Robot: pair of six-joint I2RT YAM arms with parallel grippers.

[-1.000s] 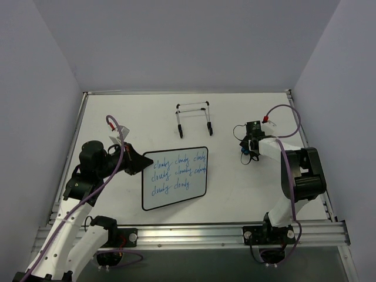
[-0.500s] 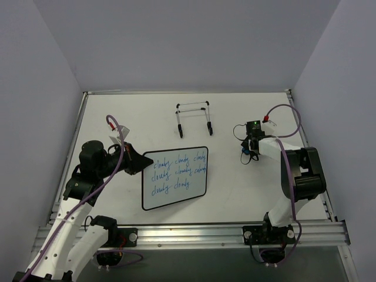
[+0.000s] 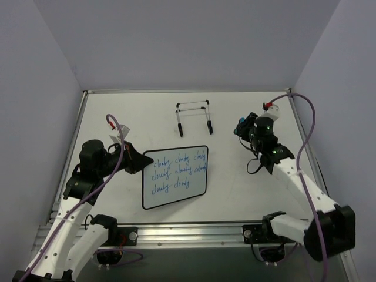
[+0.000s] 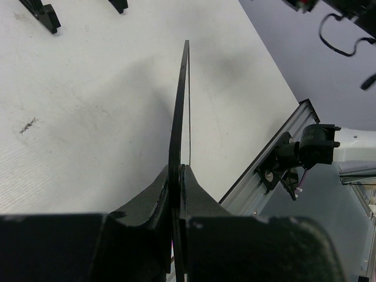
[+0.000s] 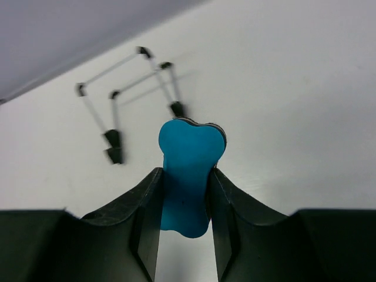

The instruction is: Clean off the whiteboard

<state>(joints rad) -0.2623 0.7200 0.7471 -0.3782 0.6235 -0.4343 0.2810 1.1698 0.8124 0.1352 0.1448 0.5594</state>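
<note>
The whiteboard (image 3: 175,177), white with a thin black frame and three lines of blue handwriting, is held up above the table's middle. My left gripper (image 3: 140,163) is shut on its left edge; in the left wrist view the board (image 4: 179,129) shows edge-on between the closed fingers (image 4: 202,197). My right gripper (image 3: 241,128) is shut on a blue bone-shaped eraser (image 5: 189,170), lifted above the table to the right of the wire stand; the eraser (image 3: 240,125) shows as a small blue spot in the top view.
A thin wire easel stand (image 3: 194,118) sits at the back middle, also in the right wrist view (image 5: 123,111). The table's metal front rail (image 3: 188,234) runs along the near edge. Purple cables loop from both arms.
My right arm has lifted the blue eraser off the table and swung it up and back, toward the stand. The left gripper and whiteboard have not moved.
</note>
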